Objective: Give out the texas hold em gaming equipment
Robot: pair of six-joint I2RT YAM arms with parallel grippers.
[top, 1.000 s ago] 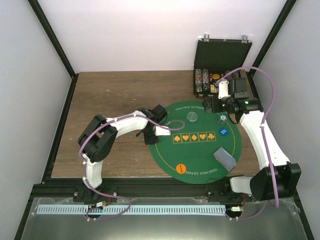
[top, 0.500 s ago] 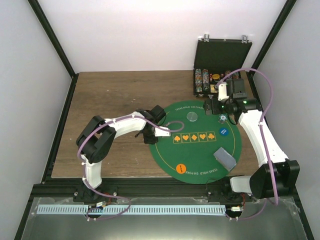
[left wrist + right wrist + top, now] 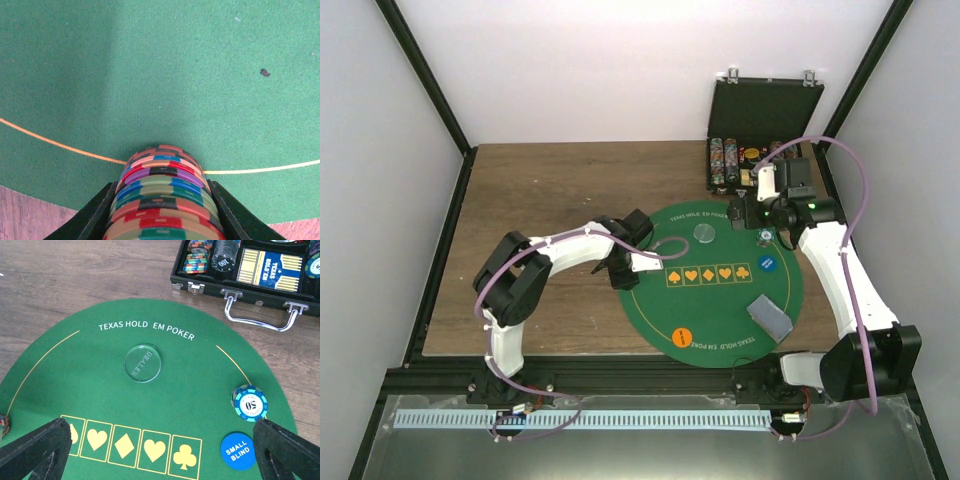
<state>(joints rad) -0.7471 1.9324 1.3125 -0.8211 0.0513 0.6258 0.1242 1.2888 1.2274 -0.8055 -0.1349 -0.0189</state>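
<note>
The left gripper (image 3: 162, 212) pinches a stack of striped chips (image 3: 160, 172) down at the left rim of the green mat (image 3: 175, 75) — a finger pressed to each side. The right gripper (image 3: 162, 455) (spread wide, holding nothing) hangs over the mat's far side, near the blue chip (image 3: 249, 403) and the black case (image 3: 210, 281).

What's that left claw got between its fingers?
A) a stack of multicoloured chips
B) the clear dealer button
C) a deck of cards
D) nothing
A: in the left wrist view, the left gripper is closed on a stack of multicoloured chips over the green mat.
</note>
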